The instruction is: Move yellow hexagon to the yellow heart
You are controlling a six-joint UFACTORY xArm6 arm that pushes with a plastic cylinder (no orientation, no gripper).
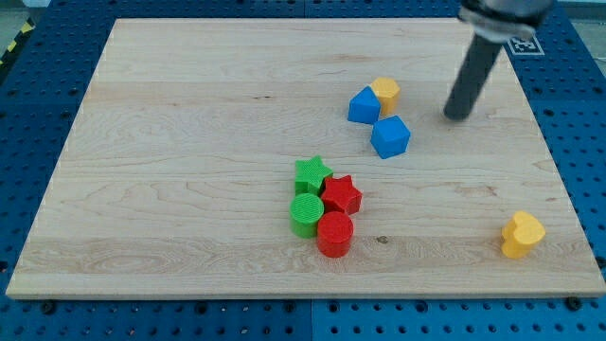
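While the yellow hexagon touches a blue block, our tip stands to its right, apart; this tool has no jaws.

The light is bright and even over the pale wooden surface, with no strong glare on it. The shadows are soft and short; a small one lies under the yellow heart, toward 6 o'clock. The dark rod looks a little blurred, most at its top end at 1 o'clock. The block edges are sharp.
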